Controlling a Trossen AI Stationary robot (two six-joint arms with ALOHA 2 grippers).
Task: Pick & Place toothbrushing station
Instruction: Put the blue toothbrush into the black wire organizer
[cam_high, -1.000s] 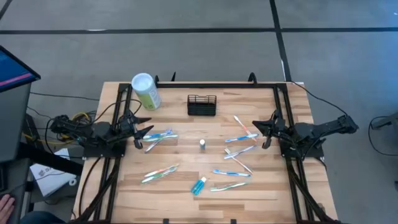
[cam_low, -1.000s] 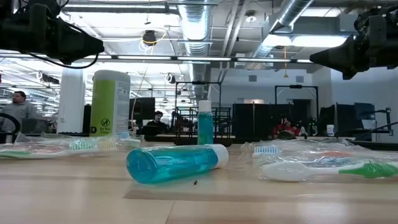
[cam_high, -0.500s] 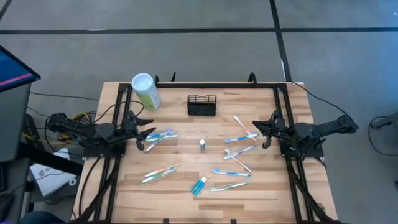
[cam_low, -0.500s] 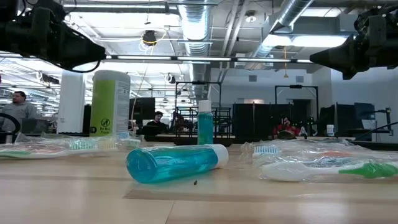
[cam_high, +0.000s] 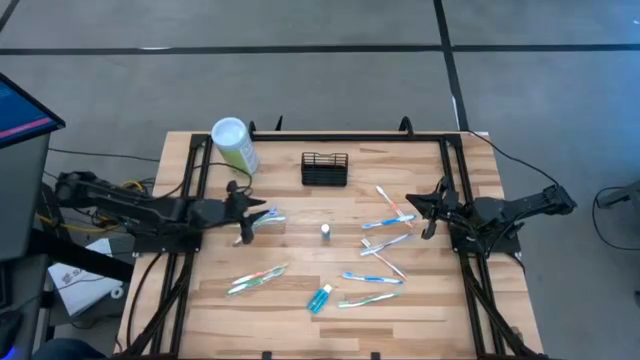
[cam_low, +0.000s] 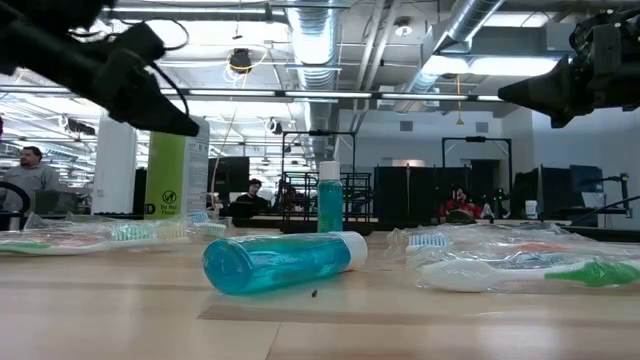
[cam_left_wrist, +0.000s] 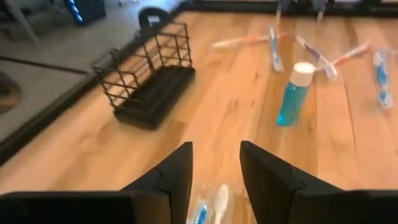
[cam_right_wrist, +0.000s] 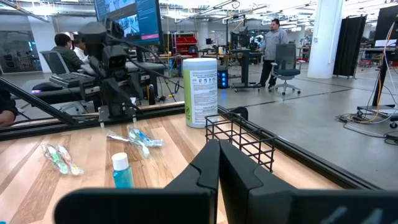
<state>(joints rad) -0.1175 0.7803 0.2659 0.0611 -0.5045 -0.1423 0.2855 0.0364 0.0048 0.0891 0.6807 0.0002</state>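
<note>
The toothbrushing station, a small black wire-mesh basket (cam_high: 325, 168), stands on its flat base at the table's far middle; it also shows in the left wrist view (cam_left_wrist: 149, 74) and the right wrist view (cam_right_wrist: 242, 140). My left gripper (cam_high: 255, 218) is open and empty, hovering over a pair of wrapped toothbrushes (cam_left_wrist: 208, 208) left of centre, short of the basket. My right gripper (cam_high: 425, 212) is shut and empty at the table's right side, its fingers together in its wrist view (cam_right_wrist: 217, 163).
A pale-green cylinder with a white lid (cam_high: 233, 146) stands left of the basket. A small blue bottle (cam_high: 325, 232) stands upright at mid-table, and another (cam_high: 320, 297) lies near the front. Several wrapped toothbrushes (cam_high: 385, 225) lie scattered. People show in the room behind the table.
My left arm has reached out toward the table's right, bringing its gripper over the pair of toothbrushes and nearer the table's middle; in the low view it has tipped downward. The right arm and the things on the table have kept still.
</note>
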